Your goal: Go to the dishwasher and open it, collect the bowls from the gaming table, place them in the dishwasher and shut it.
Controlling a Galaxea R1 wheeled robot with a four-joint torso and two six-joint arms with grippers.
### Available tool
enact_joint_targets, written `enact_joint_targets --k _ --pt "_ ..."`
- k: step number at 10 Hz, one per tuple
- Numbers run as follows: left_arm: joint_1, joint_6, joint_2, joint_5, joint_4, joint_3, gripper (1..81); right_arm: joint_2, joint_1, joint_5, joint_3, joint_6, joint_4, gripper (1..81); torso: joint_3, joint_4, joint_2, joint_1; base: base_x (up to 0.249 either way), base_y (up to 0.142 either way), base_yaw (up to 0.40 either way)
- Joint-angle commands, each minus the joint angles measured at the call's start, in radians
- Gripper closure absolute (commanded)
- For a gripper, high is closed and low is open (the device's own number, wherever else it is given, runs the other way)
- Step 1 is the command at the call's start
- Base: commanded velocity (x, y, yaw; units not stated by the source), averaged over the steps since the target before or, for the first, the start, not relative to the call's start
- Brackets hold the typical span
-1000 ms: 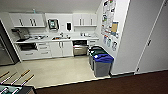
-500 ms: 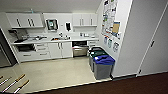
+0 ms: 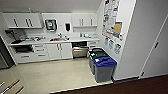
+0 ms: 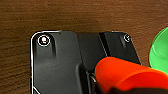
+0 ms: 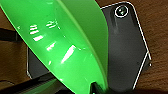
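Ahead of us the built-in grey steel dishwasher (image 3: 80, 51) sits open under the white counter (image 3: 50, 41). Our right gripper (image 5: 96, 87) pinches a bright green plastic bowl (image 5: 65, 42); the left gripper's state we cannot tell, an orange bowl (image 4: 125, 73) by it.

The dishwasher (image 3: 80, 51) sits under the kitchen counter with its grey steel door tipped partly open, dark inside above it. A bright green plastic bowl (image 5: 62, 47) looms large, tilted on edge, in the right wrist view. An orange bowl (image 4: 125, 75) shows in the left wrist view.
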Motion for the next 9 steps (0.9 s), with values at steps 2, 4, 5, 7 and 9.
enact_joint_targets --k 2,4,5,7,9 --pt "-0.039 -0.001 -0.011 0.032 -0.011 0.001 81.1 0.008 0.039 -0.071 0.010 -0.007 -0.021 81.1 0.000 0.000 0.000 0.000 0.189 0.000 0.000" --pt "-0.039 -0.005 -0.013 0.032 -0.044 0.001 81.1 0.006 0.039 -0.071 0.010 -0.005 -0.018 81.1 0.000 0.000 0.000 0.000 0.188 0.000 0.000" --pt "-0.039 -0.007 -0.014 0.032 -0.075 0.001 81.1 0.006 0.039 -0.071 0.010 -0.005 -0.016 81.1 0.000 0.000 0.000 0.000 0.189 0.000 0.000" --pt "-0.039 -0.007 -0.019 0.032 -0.098 0.000 81.1 0.004 0.036 -0.071 0.010 -0.005 -0.015 81.1 0.000 0.000 0.000 0.000 0.189 0.000 0.000" --pt "-0.040 -0.010 -0.024 0.029 -0.100 -0.002 81.1 0.000 0.037 -0.071 0.008 -0.005 -0.016 81.1 0.000 0.000 0.000 0.000 0.189 0.000 0.000"
